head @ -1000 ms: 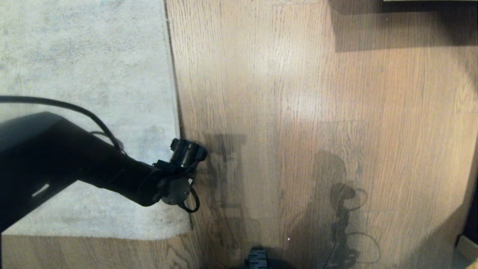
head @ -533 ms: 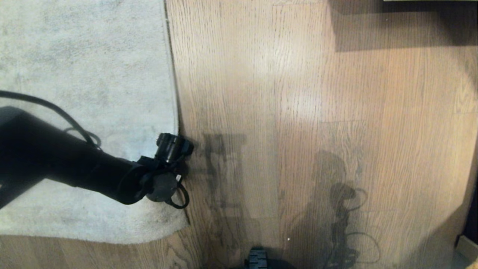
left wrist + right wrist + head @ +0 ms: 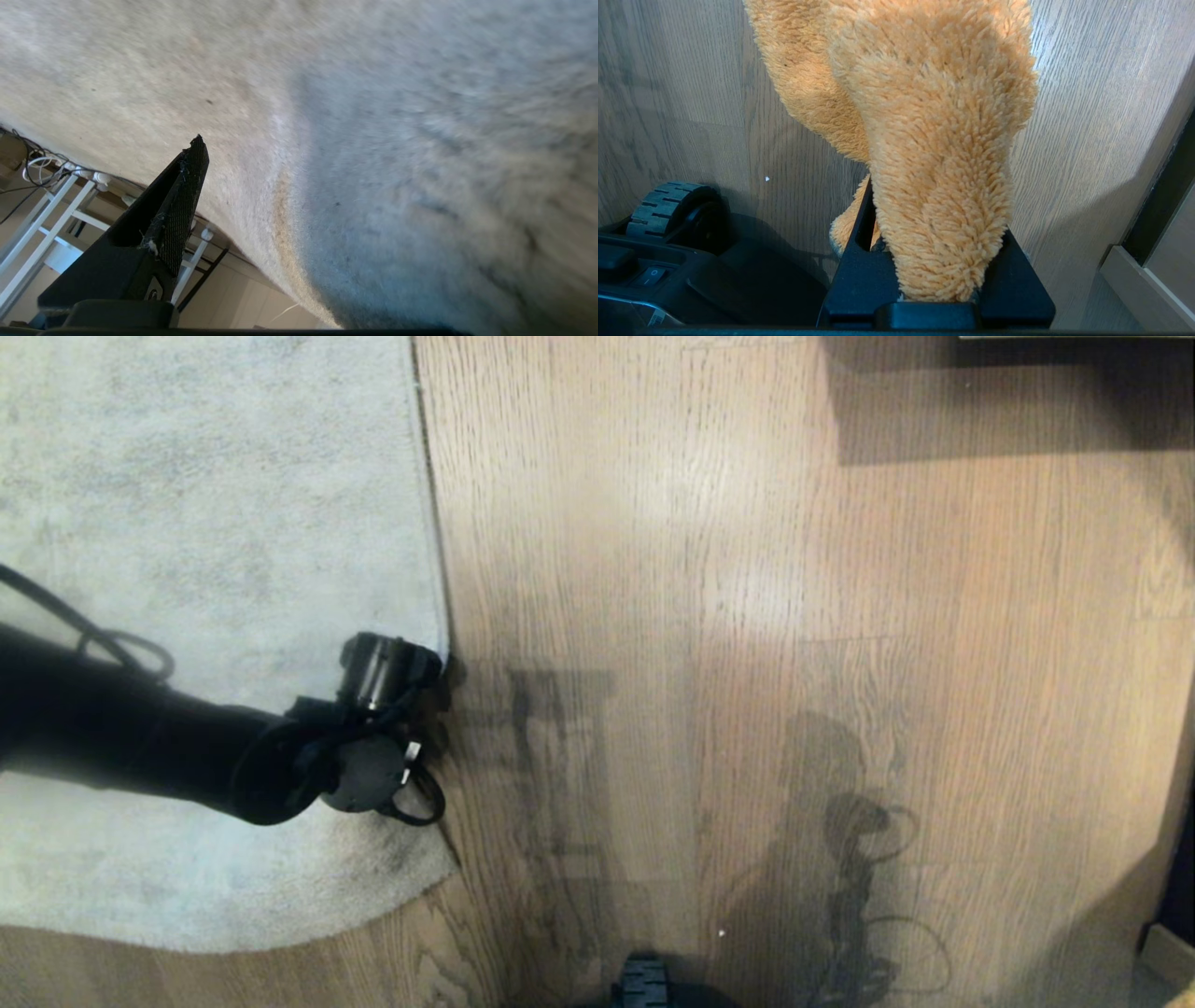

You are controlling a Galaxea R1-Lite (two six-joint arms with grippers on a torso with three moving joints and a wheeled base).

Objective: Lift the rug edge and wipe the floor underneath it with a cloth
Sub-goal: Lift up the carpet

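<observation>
place: indoor room, home-like living space
flooring: brown wood-grain plank floor (image 3: 794, 569), light sheen, dark grain lines
soft furnishing: large pale grey-beige short-pile rug (image 3: 215, 504) lying on the planks, rug edge (image 3: 431, 523) straight along the boards
wall base: pale skirting strip (image 3: 1139, 284) beside a dark upright edge, right wrist view
furniture: white metal frame legs (image 3: 42, 219) with loose cables, left wrist view
lab or shop signs: cannot tell

Right of the rug edge (image 3: 431, 523) the floor (image 3: 794, 616) lies open and bare. The left arm (image 3: 187, 756) reaches across the rug's near corner. The base wheel (image 3: 668, 205) stands nearest the robot.
</observation>
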